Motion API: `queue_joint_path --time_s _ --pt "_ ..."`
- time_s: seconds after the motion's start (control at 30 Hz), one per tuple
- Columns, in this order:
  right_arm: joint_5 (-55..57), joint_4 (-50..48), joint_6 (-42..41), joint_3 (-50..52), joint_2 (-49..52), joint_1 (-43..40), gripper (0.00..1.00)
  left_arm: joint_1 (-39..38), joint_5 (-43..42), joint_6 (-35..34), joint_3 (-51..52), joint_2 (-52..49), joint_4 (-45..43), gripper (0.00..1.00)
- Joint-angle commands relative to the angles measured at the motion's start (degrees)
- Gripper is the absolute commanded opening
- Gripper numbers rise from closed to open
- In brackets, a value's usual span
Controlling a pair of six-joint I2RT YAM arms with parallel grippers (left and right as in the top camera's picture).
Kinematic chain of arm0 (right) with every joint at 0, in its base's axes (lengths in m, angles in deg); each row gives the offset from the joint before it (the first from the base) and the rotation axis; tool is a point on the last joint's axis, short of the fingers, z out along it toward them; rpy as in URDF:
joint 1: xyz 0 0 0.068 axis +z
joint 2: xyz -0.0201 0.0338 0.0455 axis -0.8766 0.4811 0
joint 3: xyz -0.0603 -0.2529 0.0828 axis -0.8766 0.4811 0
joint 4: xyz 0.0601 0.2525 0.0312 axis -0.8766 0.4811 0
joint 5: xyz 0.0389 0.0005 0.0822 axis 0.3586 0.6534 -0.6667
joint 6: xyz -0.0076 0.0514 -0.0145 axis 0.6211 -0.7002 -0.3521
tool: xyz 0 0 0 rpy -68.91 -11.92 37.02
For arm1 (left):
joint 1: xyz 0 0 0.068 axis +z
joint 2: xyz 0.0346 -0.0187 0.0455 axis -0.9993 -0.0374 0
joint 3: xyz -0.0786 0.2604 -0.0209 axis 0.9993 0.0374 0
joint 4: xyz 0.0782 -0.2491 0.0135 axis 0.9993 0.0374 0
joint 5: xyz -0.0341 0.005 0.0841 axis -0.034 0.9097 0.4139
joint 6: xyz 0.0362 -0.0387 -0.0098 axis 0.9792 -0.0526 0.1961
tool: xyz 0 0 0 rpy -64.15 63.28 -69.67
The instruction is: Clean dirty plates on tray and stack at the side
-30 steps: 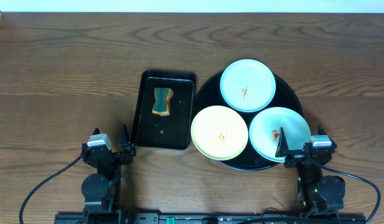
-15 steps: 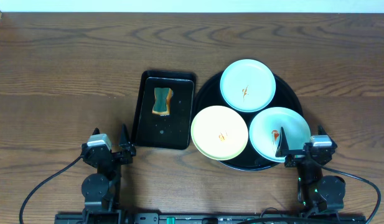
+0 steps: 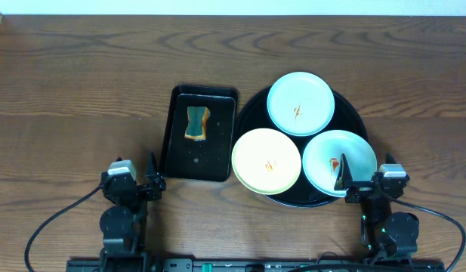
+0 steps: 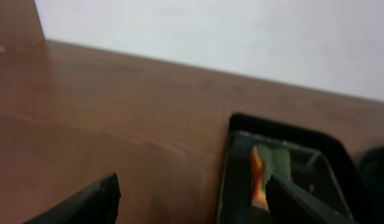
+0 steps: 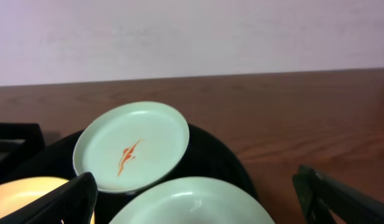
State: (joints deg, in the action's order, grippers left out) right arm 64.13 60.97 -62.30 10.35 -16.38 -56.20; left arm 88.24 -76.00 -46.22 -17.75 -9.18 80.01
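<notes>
The round black tray (image 3: 353, 113) holds three dirty plates. A mint plate (image 3: 301, 103) lies at the back, a yellow plate (image 3: 266, 160) front left, a second mint plate (image 3: 338, 162) front right; each has an orange smear. In the right wrist view the back plate (image 5: 131, 146), near mint plate (image 5: 192, 202), yellow plate (image 5: 23, 196) and tray (image 5: 216, 158) show. My right gripper (image 3: 362, 179) is open and empty at the tray's front right rim, its jaws wide (image 5: 198, 199). My left gripper (image 3: 134, 175) is open and empty, left of the small tray (image 4: 192, 202).
A rectangular black tray (image 3: 199, 132) left of the round tray holds a green and orange sponge (image 3: 196, 122), also in the left wrist view (image 4: 266, 174). Brown wood tabletop (image 3: 81, 91) spreads around. Cables run from both arm bases at the front edge.
</notes>
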Motion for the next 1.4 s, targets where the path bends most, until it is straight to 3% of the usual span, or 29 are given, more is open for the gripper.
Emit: queue_joint_path --time_s 0.0,0.23,0.63,0.77,0.93,1.07,1.23,1.37 --pt "0.48 3.06 -1.62 -4.13 2.21 -0.94 0.99 0.35 0.59 0.13 -3.61 -4.55 0.57 0.76" --pt "0.37 9.22 -1.64 -14.43 14.86 -0.94 0.99 0.35 0.37 0.15 -14.40 -20.06 2.80 0.76" --pt "-4.48 23.34 -1.60 -37.62 46.66 -0.92 0.99 0.35 -9.86 0.17 -42.64 -49.27 23.61 0.76" --pt "-4.55 30.05 -0.98 -44.26 53.37 -0.94 0.99 0.35 -10.23 0.13 -48.35 -54.90 32.33 0.76" --pt "-12.87 30.53 -2.51 -45.64 55.89 -0.92 0.99 0.35 -10.16 0.15 -48.70 -57.13 36.89 0.76" --pt "-18.56 29.35 -2.51 -45.62 55.89 -0.87 0.99 0.35 -10.19 0.13 -48.61 -57.99 37.07 0.76" --pt "-20.76 29.64 -2.73 -45.62 56.48 0.13 0.99 0.22 -13.97 -0.24 -48.70 -58.47 30.21 0.76" --pt "-22.53 29.64 -4.28 -45.62 58.45 3.02 0.93 -1.62 -13.81 -0.20 -50.73 -60.70 26.58 0.76"
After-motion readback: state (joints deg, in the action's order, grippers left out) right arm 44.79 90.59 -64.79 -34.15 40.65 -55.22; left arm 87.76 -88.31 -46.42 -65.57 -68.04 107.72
